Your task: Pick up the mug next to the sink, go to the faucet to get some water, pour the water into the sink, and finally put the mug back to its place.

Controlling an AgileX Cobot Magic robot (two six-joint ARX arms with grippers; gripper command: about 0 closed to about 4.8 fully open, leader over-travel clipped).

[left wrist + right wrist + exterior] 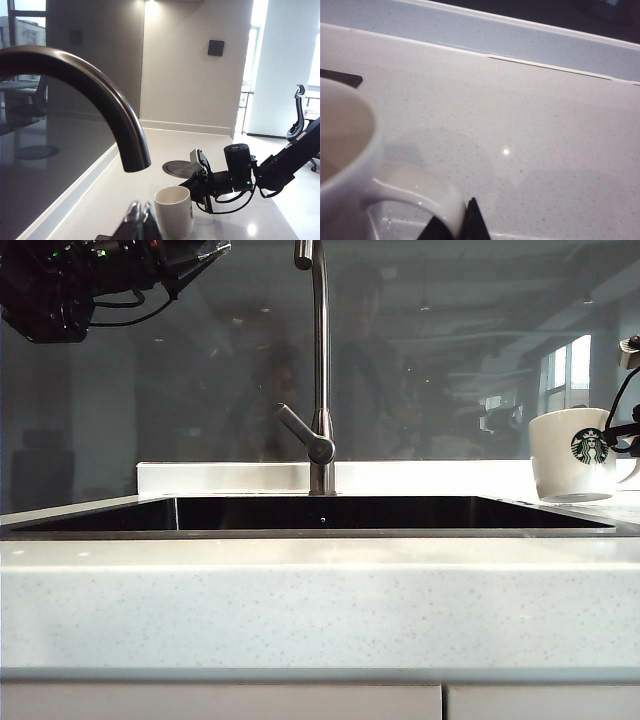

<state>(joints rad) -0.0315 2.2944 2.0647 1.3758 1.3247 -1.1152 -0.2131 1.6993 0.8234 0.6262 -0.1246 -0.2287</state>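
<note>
Right tool pinched narrow on handle of mug, low over table; left tool shut, empty, up by faucet; thin handle grip risks mug swinging, slipping into sink.

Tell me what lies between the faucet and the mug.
Exterior view: nothing stands between the faucet and the mug, only bare countertop behind the sink.

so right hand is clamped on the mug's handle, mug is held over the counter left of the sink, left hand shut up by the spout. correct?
Wrong on the side. The exterior view shows the mug over the counter right of the sink, not left. The rest holds: the right hand is clamped on the mug's handle, and the left hand is shut up by the faucet spout.
</note>
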